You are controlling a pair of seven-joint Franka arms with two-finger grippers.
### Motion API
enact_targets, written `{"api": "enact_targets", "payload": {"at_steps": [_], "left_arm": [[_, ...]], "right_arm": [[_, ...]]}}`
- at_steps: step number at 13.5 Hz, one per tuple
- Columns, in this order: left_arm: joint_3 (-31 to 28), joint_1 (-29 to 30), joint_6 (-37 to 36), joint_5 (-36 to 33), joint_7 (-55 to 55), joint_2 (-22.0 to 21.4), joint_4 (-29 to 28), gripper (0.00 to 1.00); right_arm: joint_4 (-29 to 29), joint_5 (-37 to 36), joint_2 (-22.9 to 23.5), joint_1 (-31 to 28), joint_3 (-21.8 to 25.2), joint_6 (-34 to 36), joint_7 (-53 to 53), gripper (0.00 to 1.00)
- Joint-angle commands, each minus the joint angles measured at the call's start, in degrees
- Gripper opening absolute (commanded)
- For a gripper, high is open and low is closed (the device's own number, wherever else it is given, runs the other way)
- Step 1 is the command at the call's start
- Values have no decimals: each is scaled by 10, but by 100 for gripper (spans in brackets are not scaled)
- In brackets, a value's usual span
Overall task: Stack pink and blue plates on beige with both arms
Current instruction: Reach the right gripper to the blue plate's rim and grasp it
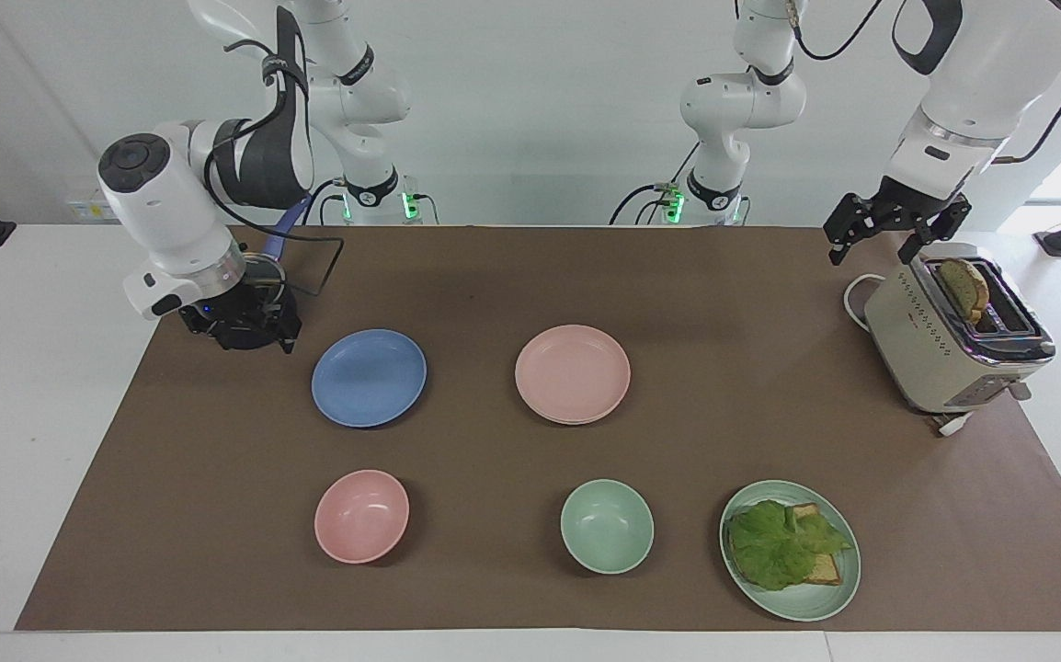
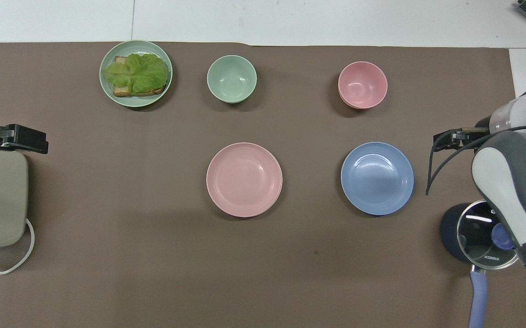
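The blue plate (image 1: 369, 377) (image 2: 377, 178) and the pink plate (image 1: 573, 373) (image 2: 244, 179) lie side by side mid-mat. A thin cream rim (image 1: 575, 422) peeks from under the pink plate; this looks like the beige plate. My right gripper (image 1: 278, 336) (image 2: 443, 139) hangs low and open over the mat, just off the blue plate's edge toward the right arm's end, holding nothing. Above the toaster's corner my left gripper (image 1: 871, 250) (image 2: 35, 141) waits, open and empty.
A dark pot with a glass lid (image 2: 477, 232) stands beside the right gripper, mostly hidden by it in the facing view. The toaster (image 1: 953, 336) holds a bread slice. Farther from the robots sit a pink bowl (image 1: 361, 516), a green bowl (image 1: 606, 526) and a green plate of toast and lettuce (image 1: 806, 602).
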State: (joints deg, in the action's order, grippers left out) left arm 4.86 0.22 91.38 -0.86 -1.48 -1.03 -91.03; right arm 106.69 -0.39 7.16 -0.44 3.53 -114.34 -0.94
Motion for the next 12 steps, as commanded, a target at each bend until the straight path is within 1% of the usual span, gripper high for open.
{"api": "enact_targets", "payload": {"at_steps": [1,3,5,6,7,9,12], "left_arm": [[3,4,-6,-6,0,-3,-1,100],[3,5,-6,-6,0,-3,-1,100],[3,4,-6,-6,0,-3,-1,100],[3,5,-6,-6,0,-3,-1,100],[3,5,-6,-6,0,-3,-1,100],[3,4,-6,-6,0,-3,-1,100],[3,5,-6,-6,0,-3,-1,100]], "right_arm": [[20,14,10,-6,-4,-35,13,100],[21,17,24,-3,-4,-53,10,100],[23,18,25,4,-4,-55,11,100],[30,18,33,4,-5,-56,16,100],[46,18,35,5,-6,-60,20,100],[83,18,31,9,-7,-86,27,100],[126,23,39,8,-7,-131,50,100]]}}
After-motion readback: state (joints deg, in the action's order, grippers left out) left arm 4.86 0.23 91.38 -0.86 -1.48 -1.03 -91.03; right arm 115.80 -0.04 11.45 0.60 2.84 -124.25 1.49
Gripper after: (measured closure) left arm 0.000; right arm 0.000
